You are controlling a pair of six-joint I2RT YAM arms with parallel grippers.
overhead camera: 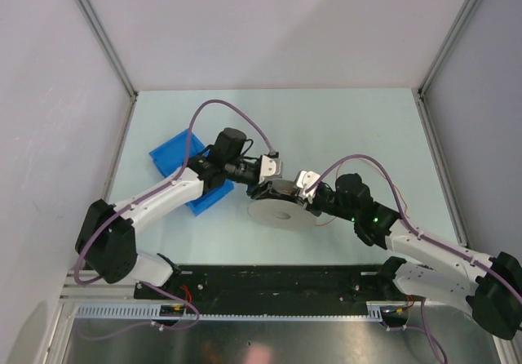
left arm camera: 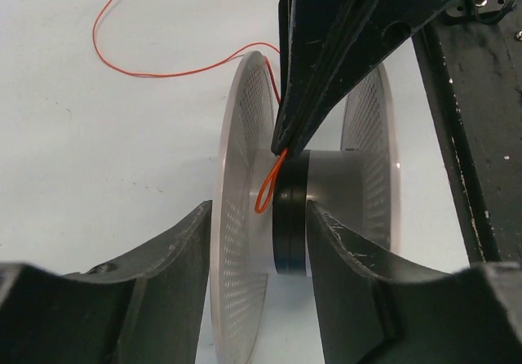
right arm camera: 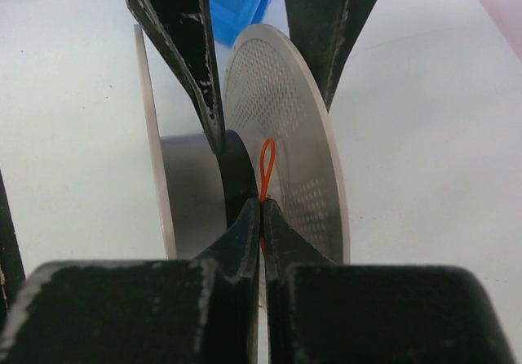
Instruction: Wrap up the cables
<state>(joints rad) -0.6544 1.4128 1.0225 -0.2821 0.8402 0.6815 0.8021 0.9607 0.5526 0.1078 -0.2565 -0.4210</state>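
From above, the pale surface (overhead camera: 351,119) is closed in by grey walls (overhead camera: 49,95) at the left, back and right. Its far half and right side lie open, and a blue tray (overhead camera: 175,156) sits near the left edge. Both arms meet at mid-surface over a grey-white spool (overhead camera: 281,209). The left claw (overhead camera: 269,170) is at its far-left rim and the right claw (overhead camera: 306,183) at its far-right rim, close together with little room between them. In the left wrist view, the left claw stands wide. One finger is outside a perforated flange and the other is in the channel beside the dark band on the hub, so that flange sits between them. Bare surface stretches away to the left. The cable (left arm camera: 265,188) is a thread-thin orange-red line. It forms a small teardrop loop against the hub, pinched at its top by the right claw's tips, and its tail runs over the flange rim and curls across the open surface at upper left. In the right wrist view, the right claw is pressed together on the cable. The loop stands upright just above the tips, between the hub and the perforated flange. The left claw's fingers come down on either side of that flange, and the surface to the right is clear.
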